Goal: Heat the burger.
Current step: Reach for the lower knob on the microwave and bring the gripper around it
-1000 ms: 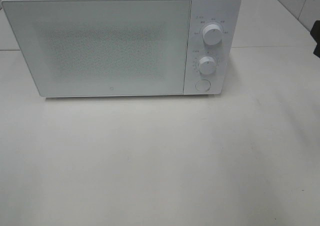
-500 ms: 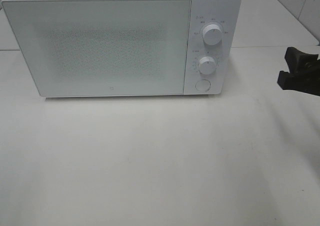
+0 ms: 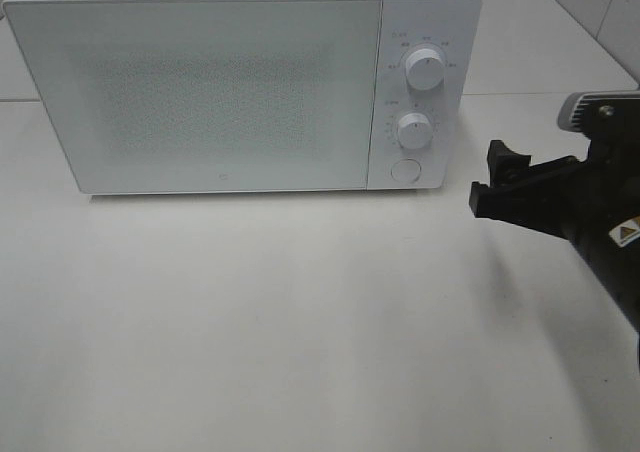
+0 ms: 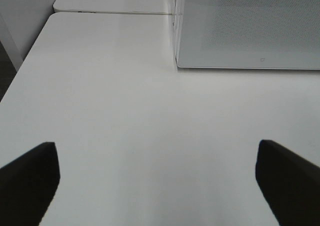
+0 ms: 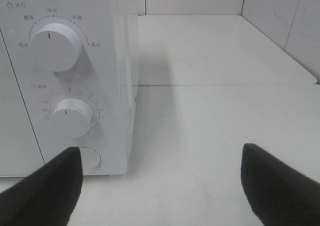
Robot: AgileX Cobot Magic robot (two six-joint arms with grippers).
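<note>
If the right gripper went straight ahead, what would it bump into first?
Probably the microwave, at the right front corner by its round button. The right gripper is open; depth is hard to judge.

Kitchen-style robot test bench, white microwave (image 3: 220, 92) on plain white table (image 3: 300, 322), tiled wall (image 3: 610, 12) behind

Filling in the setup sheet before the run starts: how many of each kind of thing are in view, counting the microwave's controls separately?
Microwave: 1
Knobs: 2
Round button: 1
Claws: 2, the left claw and the right claw
Total: 6
</note>
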